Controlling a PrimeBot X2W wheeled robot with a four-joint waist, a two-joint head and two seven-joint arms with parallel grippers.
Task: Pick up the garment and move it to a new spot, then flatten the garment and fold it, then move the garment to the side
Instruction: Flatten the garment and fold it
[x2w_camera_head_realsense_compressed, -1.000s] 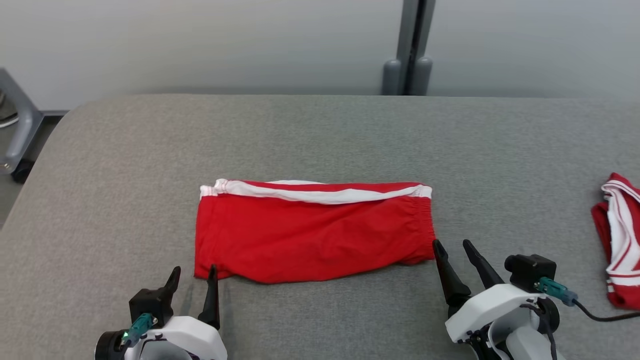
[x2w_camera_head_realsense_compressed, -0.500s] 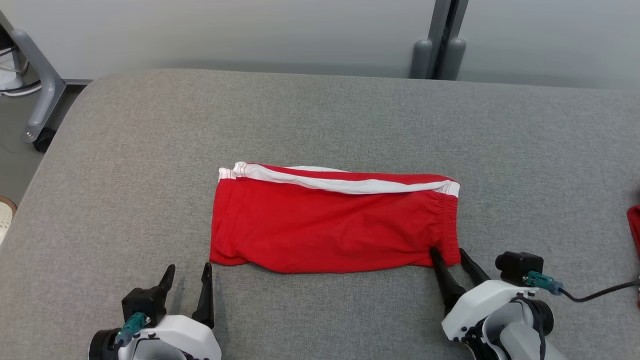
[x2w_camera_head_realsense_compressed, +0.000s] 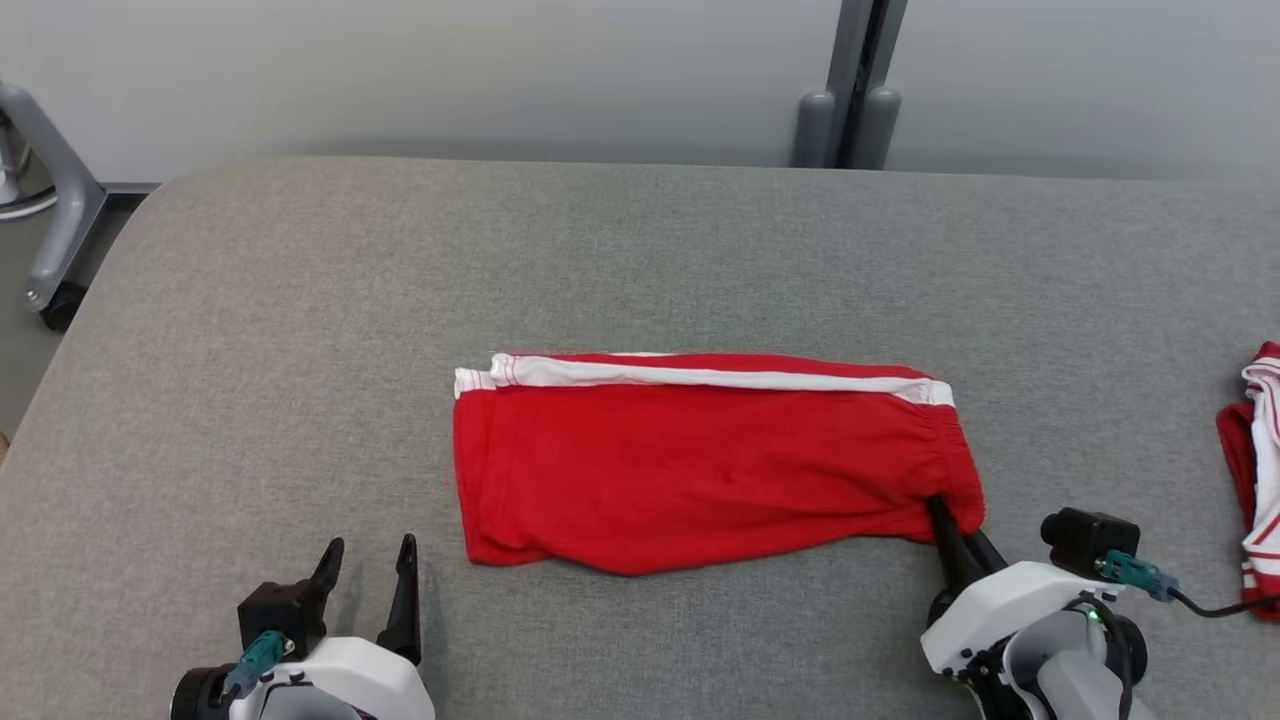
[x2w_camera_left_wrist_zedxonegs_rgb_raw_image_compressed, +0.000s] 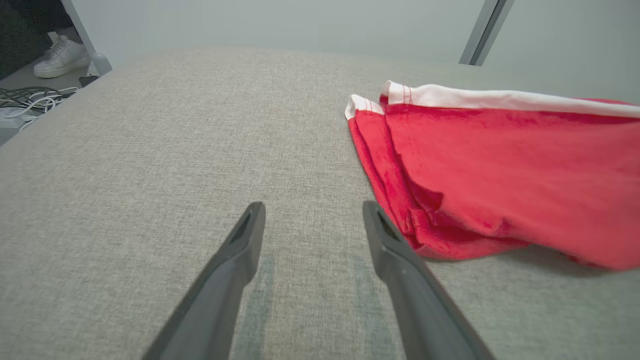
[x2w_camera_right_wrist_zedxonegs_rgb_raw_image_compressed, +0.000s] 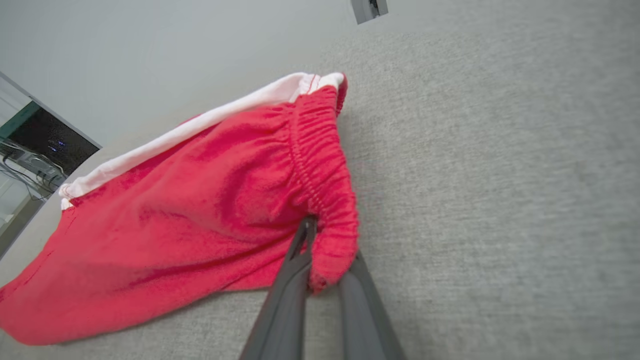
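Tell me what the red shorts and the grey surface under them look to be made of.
Red shorts: soft knit fabric, perhaps cotton or a blend, matte; it wrinkles, and the elastic waistband is gathered. White trim: seemingly the same cloth, with red stitching near its end. Grey surface: woven upholstery cloth, matte and heathered; fine weave grain shows in the left wrist view.

— What do we see right of the right gripper (x2w_camera_head_realsense_compressed: 940, 510)?
— 1 red-and-white cloth heap (x2w_camera_head_realsense_compressed: 1255, 470) on the grey table (x2w_camera_head_realsense_compressed: 640, 260). Far left of the left gripper (x2w_camera_head_realsense_compressed: 370, 543), 1 wheeled frame (x2w_camera_head_realsense_compressed: 68, 220).
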